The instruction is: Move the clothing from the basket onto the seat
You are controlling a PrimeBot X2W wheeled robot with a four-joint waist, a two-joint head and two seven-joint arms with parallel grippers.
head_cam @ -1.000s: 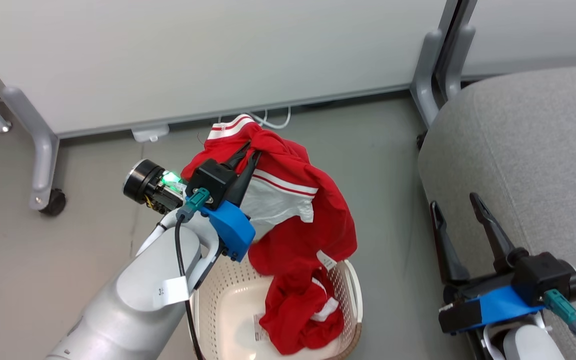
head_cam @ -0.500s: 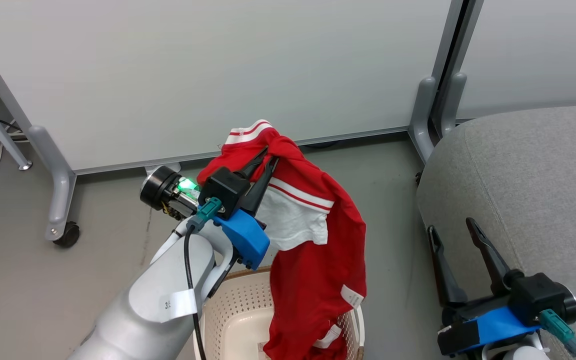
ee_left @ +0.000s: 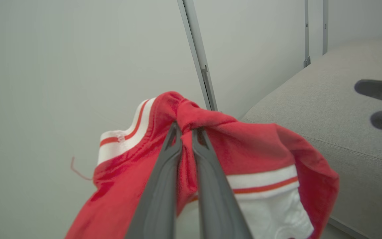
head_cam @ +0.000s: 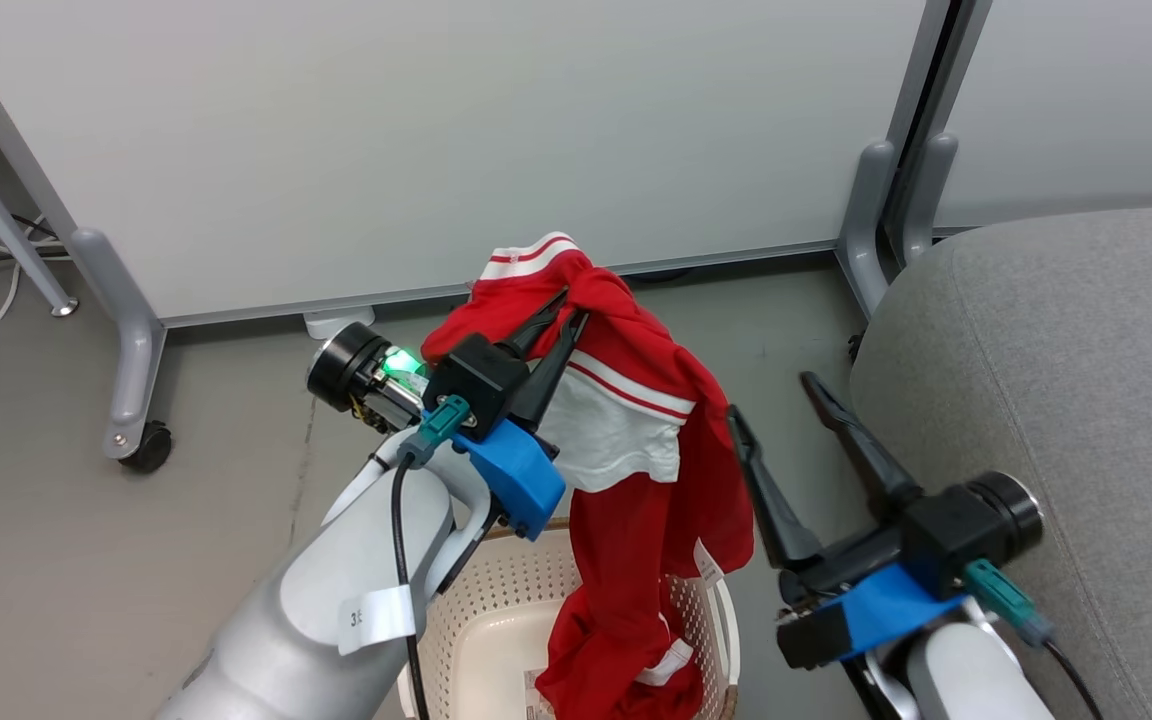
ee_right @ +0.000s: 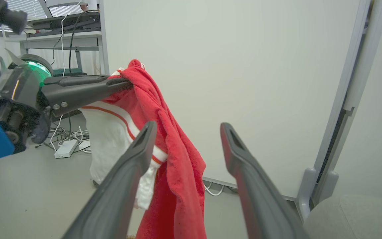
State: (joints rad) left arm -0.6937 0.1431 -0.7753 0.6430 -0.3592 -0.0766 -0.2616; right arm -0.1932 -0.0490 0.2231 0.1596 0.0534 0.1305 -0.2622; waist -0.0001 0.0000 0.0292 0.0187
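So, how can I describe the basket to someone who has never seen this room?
Find the big grey seat on the right; on the floor to its left stands the basket. It is cream plastic full of small holes, and red clothing hangs into it.

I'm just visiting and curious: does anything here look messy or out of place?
The tangled cables on the floor, and the red garment: pinched between the left fingers, it hangs bunched with white lining showing, its lower end trailing in the basket. A loose thread dangles beside its striped band.
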